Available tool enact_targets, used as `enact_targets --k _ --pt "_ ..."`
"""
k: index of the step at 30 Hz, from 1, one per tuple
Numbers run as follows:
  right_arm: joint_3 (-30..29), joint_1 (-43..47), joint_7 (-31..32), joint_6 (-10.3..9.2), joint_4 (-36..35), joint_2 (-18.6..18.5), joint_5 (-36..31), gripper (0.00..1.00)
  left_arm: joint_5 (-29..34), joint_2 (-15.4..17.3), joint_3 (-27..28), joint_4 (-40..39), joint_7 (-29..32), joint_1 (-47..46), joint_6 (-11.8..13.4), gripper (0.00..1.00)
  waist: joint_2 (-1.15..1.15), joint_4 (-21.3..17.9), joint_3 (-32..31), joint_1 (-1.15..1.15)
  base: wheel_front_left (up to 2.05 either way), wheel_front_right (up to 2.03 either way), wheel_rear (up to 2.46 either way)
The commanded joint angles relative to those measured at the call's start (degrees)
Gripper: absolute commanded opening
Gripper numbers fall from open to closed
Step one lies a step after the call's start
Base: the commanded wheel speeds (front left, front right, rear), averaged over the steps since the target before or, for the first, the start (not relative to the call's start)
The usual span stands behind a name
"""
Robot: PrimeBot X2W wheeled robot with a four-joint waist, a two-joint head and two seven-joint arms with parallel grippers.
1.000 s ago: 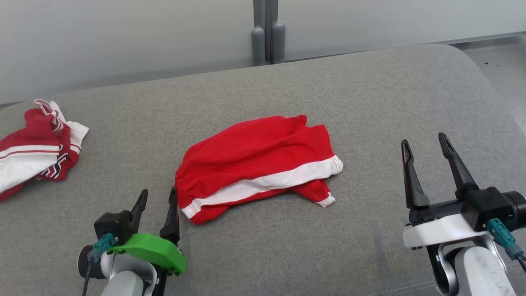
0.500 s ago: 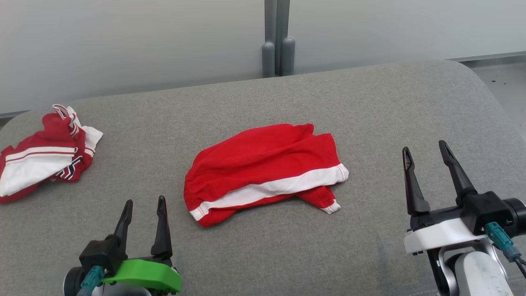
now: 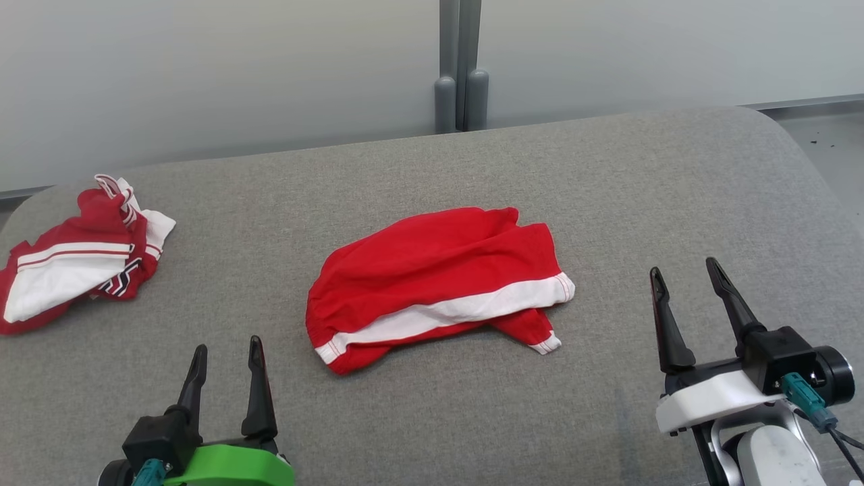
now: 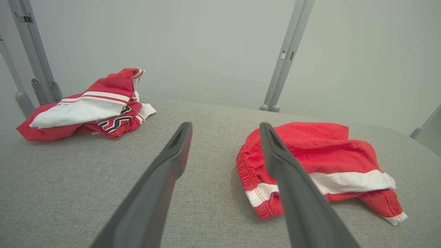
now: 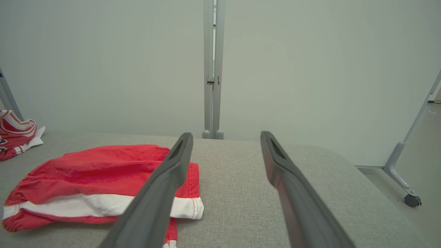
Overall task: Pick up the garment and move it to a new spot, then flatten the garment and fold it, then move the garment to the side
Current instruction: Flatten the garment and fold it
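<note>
A red garment (image 3: 432, 273) with a white band lies folded in a rough bundle at the middle of the grey cushion (image 3: 472, 418). The left wrist view has the garment (image 4: 320, 162) to the right; in the right wrist view the garment (image 5: 96, 172) lies at the lower left. My left gripper (image 3: 226, 354) stands open near the front edge, left of the garment and apart from it. My right gripper (image 3: 685, 273) stands open at the front right, also apart from it. Nothing sits between either pair of fingers.
A second red and white garment (image 3: 74, 260) lies crumpled at the cushion's far left, with this second garment (image 4: 86, 106) also in the left wrist view. Pale panels with a grey post (image 3: 460, 67) rise behind the cushion. Floor (image 3: 833, 145) and a caster leg (image 5: 403, 172) lie past the right edge.
The left gripper has drawn back toward the front edge, away from the garment's left end. The head camera has shifted, so the whole scene sits lower and further right.
</note>
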Motion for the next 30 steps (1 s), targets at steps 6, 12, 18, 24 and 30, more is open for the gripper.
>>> enact_targets --k 6,12,18,24,30 --pt "0.31 0.48 -0.19 0.0 0.77 -0.17 0.44 1.0 0.76 -0.3 1.15 0.14 -0.18 1.07 -0.43 1.0 0.0 -0.27 0.2 0.0 0.0 0.0 0.0" --pt "0.3 0.2 -0.19 0.0 1.05 -0.17 0.4 1.0 1.22 -0.55 1.72 0.45 -0.18 0.81 -0.94 1.0 0.0 -0.35 0.39 0.0 0.0 0.0 0.0" --pt "0.58 0.12 -0.19 0.0 1.58 -0.17 0.51 1.0 1.71 -0.74 2.12 0.69 -0.18 0.48 -1.34 1.0 0.0 -0.26 0.65 0.0 0.0 0.0 0.0" --pt "0.73 -0.83 -0.19 0.0 3.31 -0.17 0.6 1.0 1.99 -1.02 1.53 1.14 -0.18 0.07 -1.82 1.0 0.0 0.06 1.37 0.0 0.0 0.0 0.0" --pt "1.99 -5.36 -0.19 0.0 9.77 -0.88 1.12 1.0 2.56 -1.18 0.03 0.32 -0.18 -1.43 -2.1 1.0 0.0 1.31 4.03 0.0 0.0 0.0 0.0"
